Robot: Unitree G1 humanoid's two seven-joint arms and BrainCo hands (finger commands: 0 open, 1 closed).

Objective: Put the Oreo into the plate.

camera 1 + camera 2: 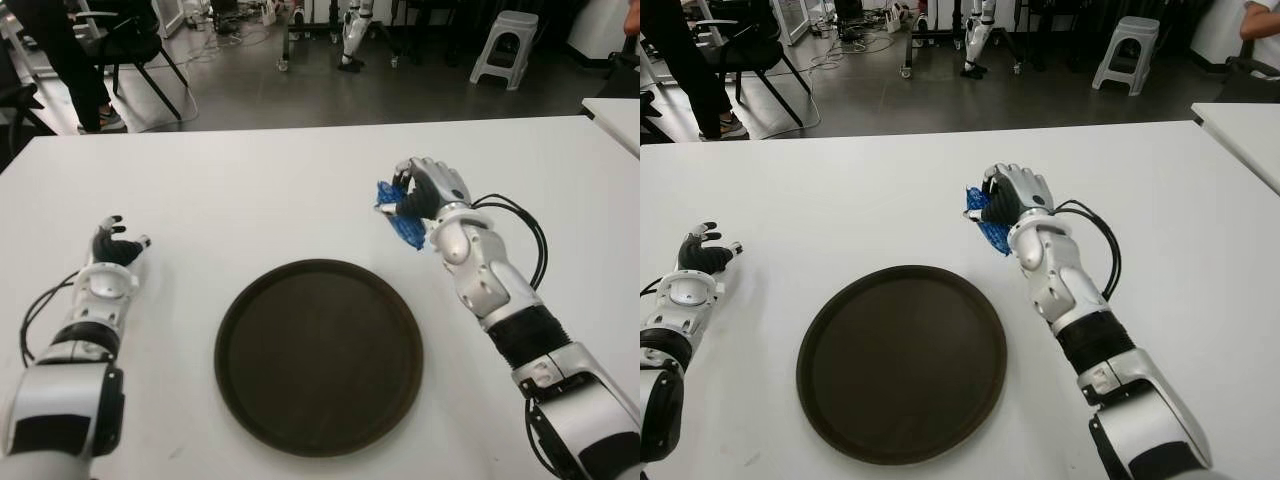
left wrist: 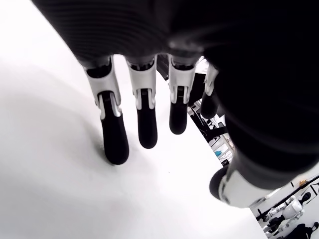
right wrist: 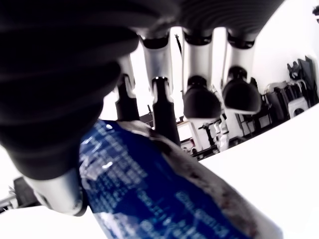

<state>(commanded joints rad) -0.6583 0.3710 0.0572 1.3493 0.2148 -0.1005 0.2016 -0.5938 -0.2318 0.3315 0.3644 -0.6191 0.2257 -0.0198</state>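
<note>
Left hand is showing well to the left of the plate, idle; in its wrist view the fingers are hanging straight and relaxed over the worktop, gripping nothing.

Plate is sitting empty at the centre of the near worktop: dark, round, with a low raised rim.

Right hand is showing beyond the plate's far-right rim and apart from it, raised off the worktop. Its fingers are curling around the Oreo, a blue foil pack. In the right wrist view the pack is lying pinned between thumb and fingers, with its crinkled wrapper running out past the grip.

Handling, as a judgement:
- The pack is looking light; weight is no concern.
- The foil is looking glossy and likely slippery, so a loose pinch may be letting it slide.
- The wrapper is soft and is creasing under the fingers; the biscuits inside are probably brittle, so a hard squeeze is risking breakage.
- Best hold seems to be across the pack's middle, on the broad faces, not on the thin sealed ends.

Step in hand: pack held, not yet over the plate.
</note>
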